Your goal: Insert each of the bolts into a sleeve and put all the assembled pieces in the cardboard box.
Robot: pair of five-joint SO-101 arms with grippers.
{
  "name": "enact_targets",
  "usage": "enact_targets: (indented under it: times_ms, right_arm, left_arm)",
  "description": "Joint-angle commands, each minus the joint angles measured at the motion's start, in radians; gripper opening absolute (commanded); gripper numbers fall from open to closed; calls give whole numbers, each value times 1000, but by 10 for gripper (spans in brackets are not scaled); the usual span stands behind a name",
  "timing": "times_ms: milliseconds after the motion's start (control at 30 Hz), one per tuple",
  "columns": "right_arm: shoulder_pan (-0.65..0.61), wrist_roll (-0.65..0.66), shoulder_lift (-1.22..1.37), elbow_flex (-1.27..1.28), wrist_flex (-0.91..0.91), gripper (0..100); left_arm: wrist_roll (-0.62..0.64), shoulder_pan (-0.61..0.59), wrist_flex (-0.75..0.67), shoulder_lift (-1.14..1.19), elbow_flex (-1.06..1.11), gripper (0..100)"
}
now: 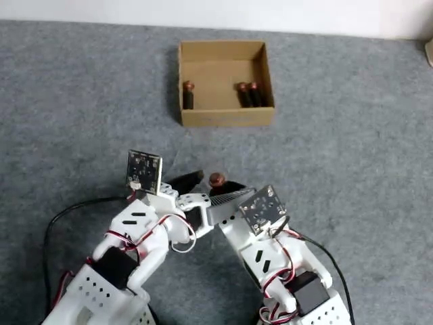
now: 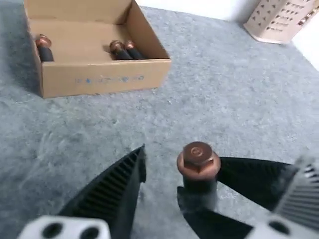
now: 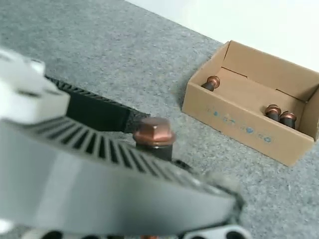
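A copper-headed bolt point(image 1: 216, 179) stands upright in a black sleeve point(image 2: 198, 188) well above the grey carpet, in front of both arms. My right gripper point(image 1: 222, 193) is shut on the sleeve, my left gripper's grey ribbed finger point(image 3: 99, 169) covering most of the sleeve in the right wrist view. My left gripper point(image 2: 159, 186) is open around the piece, with the bolt head point(image 2: 198, 159) just off one fingertip. The cardboard box point(image 1: 226, 116) lies farther back, holding three assembled pieces: one point(image 1: 188, 95) at its left wall and two point(image 1: 247, 93) side by side at the right.
Grey carpet covers the table, with bare carpet between the grippers and the box. A pale perforated object point(image 2: 279, 20) stands at the far right. Cables trail beside both arm bases.
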Motion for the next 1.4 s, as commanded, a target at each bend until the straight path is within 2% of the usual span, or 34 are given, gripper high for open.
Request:
enact_targets:
  times_ms: [0, 100, 200, 367, 467, 533, 767, 967, 1233, 1367]
  right_arm:
    - [-8, 12, -10, -16, -8, 5]
    - [-8, 12, -10, -15, -8, 5]
    - [-8, 12, -8, -13, -8, 5]
    - [-7, 12, -8, -12, -8, 5]
    - [-7, 12, -8, 7, -8, 5]
    - [-7, 12, -7, 19, -33, 5]
    - [-7, 12, -7, 54, -68, 5]
    - [-2, 12, -7, 54, -68, 5]
    - [51, 12, -7, 53, -93, 5]
    - [50, 8, -7, 65, -91, 5]
  left_arm:
    - [-64, 8, 77, -8, -45, 421]
    - [-216, 4, 219, -8, -113, 411]
    - [-365, -18, 334, -8, -196, 329]
    - [-577, -133, 348, -8, -248, 154]
    - [-744, -216, 328, -8, -239, 122]
    - [-758, -242, 304, -8, -239, 123]
    - [-658, -249, 299, -8, -239, 123]
    - [-678, -251, 255, -8, -193, 123]
    - [-1217, -209, 71, 2, 4, 120]
    - [-1395, -228, -91, -8, 2, 120]
